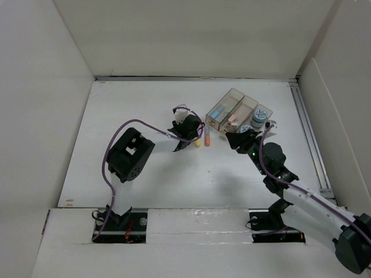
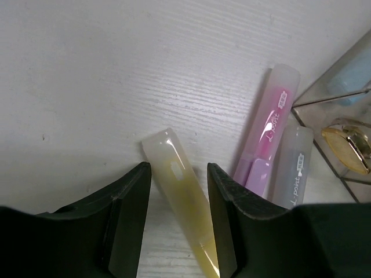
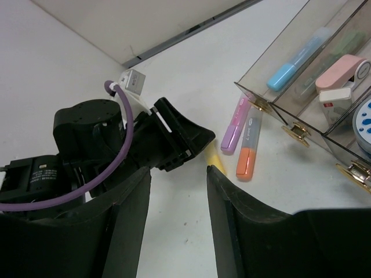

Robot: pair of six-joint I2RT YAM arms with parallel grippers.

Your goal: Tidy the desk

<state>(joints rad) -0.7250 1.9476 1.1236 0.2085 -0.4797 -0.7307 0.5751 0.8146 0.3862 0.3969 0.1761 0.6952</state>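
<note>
The desk (image 1: 145, 116) is the white tabletop. My left gripper (image 2: 178, 168) is low over it, jaws open, one on either side of a yellow highlighter (image 2: 181, 200) that lies flat; the jaws are not closed on it. A pink highlighter (image 2: 268, 124) and a grey-capped orange one (image 2: 297, 165) lie just to its right. In the top view the left gripper (image 1: 191, 136) sits left of the clear three-compartment tray (image 1: 223, 103). My right gripper (image 3: 178, 171) is open and empty, above bare desk, facing the left gripper.
The tray (image 3: 255, 87) holds a blue highlighter (image 3: 295, 61), a pink-and-white item (image 3: 339, 75) and a blue-and-white round item (image 3: 364, 116). White wall panels (image 1: 191, 35) surround the desk. A metal rail (image 1: 307, 133) runs along the right edge.
</note>
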